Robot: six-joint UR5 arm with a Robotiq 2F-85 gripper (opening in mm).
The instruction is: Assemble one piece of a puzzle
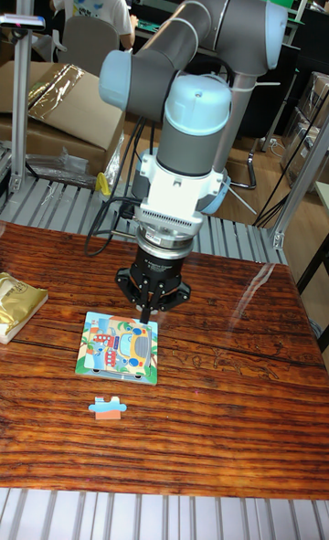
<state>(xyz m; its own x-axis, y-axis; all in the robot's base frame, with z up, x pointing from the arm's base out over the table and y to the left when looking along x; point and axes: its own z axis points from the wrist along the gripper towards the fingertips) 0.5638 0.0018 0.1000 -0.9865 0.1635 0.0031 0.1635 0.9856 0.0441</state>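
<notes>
Hanging over the far right corner of the puzzle board (119, 346), the gripper (149, 314) has its fingers pressed together | loose puzzle piece (108, 407) lies nearer, left of it, on the table (228, 394)

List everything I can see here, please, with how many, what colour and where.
puzzle board: one, colourful cartoon picture, middle of the table
loose puzzle piece: one, blue and orange, just in front of the board
gold bag: one, table's left edge
wooden table: one, reddish brown
cardboard box: one, brown, behind the table
seated person: one, white shirt, background
arm: one, grey and pale blue
claw: one, black, over the board's top edge
</notes>
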